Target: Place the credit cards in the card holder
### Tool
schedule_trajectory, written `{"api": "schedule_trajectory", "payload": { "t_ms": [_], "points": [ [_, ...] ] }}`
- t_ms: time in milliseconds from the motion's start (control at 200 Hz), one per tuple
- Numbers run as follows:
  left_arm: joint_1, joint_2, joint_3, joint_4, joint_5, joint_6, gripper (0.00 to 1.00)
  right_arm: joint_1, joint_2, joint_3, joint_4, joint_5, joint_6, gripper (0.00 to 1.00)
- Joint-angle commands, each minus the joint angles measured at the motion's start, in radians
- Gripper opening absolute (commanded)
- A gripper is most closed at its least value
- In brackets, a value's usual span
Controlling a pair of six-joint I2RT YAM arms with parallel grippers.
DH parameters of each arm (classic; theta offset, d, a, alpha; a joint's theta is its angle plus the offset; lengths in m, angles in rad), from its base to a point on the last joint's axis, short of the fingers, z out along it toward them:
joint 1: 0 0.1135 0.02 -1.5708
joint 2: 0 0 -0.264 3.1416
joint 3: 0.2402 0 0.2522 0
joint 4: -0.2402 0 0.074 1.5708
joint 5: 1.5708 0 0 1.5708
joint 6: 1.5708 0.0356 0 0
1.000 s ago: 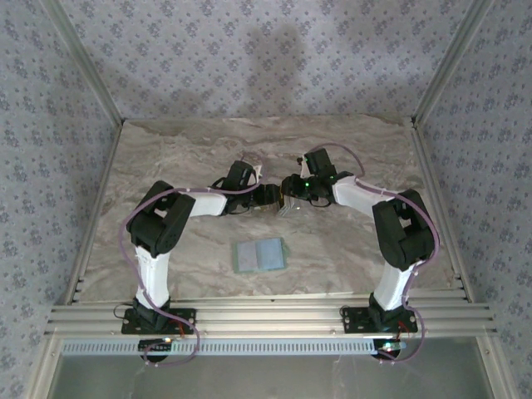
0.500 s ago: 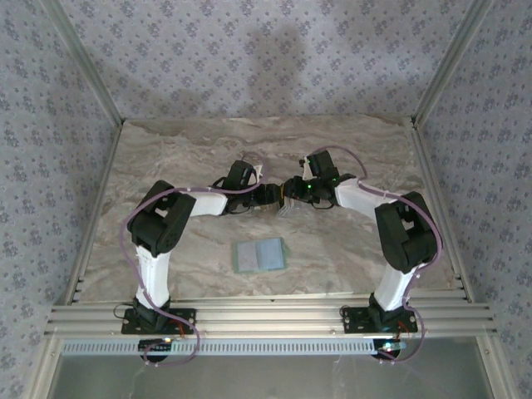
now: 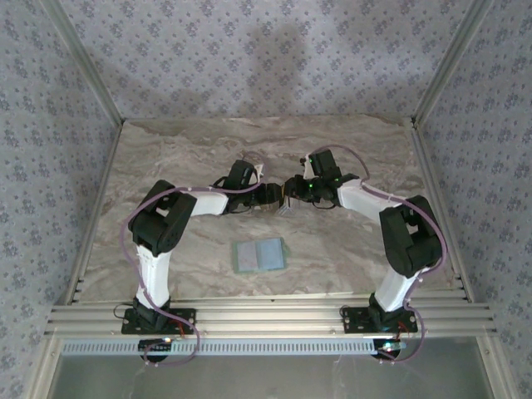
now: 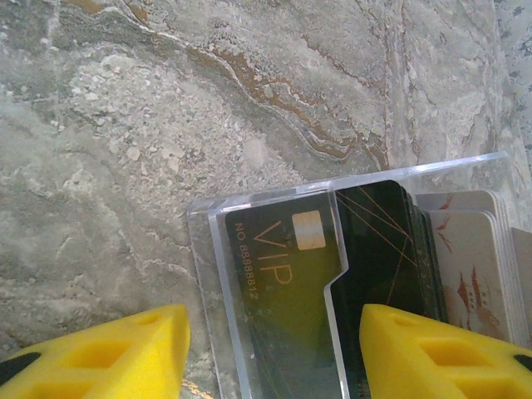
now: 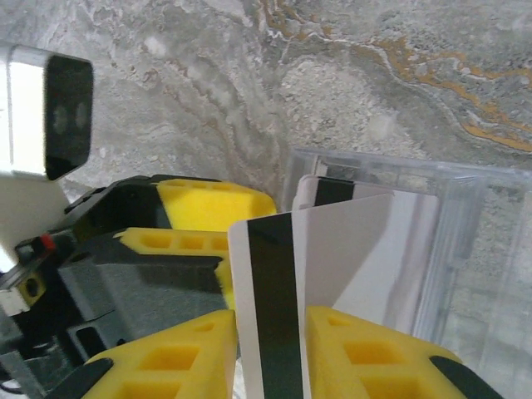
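Right gripper [image 5: 273, 332] has edged in over the clear box [image 4: 204, 274] and narrowed, now still open around one black-striped credit card [image 5: 266, 266] standing out of it. Left gripper [image 4: 273, 320] straddles the box, can't tell if it clamps. Card holder [image 3: 258, 255] unmoved, lying flat, well apart on the box's near side.

The counter [image 4: 166, 125] is matt stone, grey with rusty veins. A clear glossy plastic box [image 4: 208, 274] holds a shiny black card [image 4: 274, 299] with gold print and pale satin cards [image 4: 470, 266]. The credit card [image 5: 266, 249] is smooth white plastic with a black stripe. The right gripper [image 5: 271, 324] has matt yellow moulded fingers [image 5: 166, 366]. The card holder [image 3: 259, 255] looks matt.
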Motion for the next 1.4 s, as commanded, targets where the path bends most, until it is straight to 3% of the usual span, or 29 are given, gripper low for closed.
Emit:
{"api": "schedule_trajectory", "payload": {
  "t_ms": [0,625,790,964,1394],
  "points": [
    [-0.014,0.021,0.026,-0.007,-0.006,0.007,0.56,0.0,-0.019,-0.005,-0.018,-0.04,0.006,0.3],
    [-0.018,0.025,0.033,-0.01,-0.008,0.01,0.56,0.018,0.007,0.025,-0.081,0.06,-0.023,0.28],
    [-0.019,0.028,0.033,-0.009,-0.007,0.01,0.56,0.018,0.006,0.024,-0.08,0.056,-0.021,0.22],
    [-0.019,0.031,0.033,-0.008,-0.009,0.009,0.56,0.021,-0.025,0.014,-0.087,0.068,-0.019,0.21],
    [-0.018,0.025,0.034,-0.012,-0.011,0.01,0.56,0.016,-0.11,-0.031,-0.142,0.183,-0.015,0.1]
  ]
}}
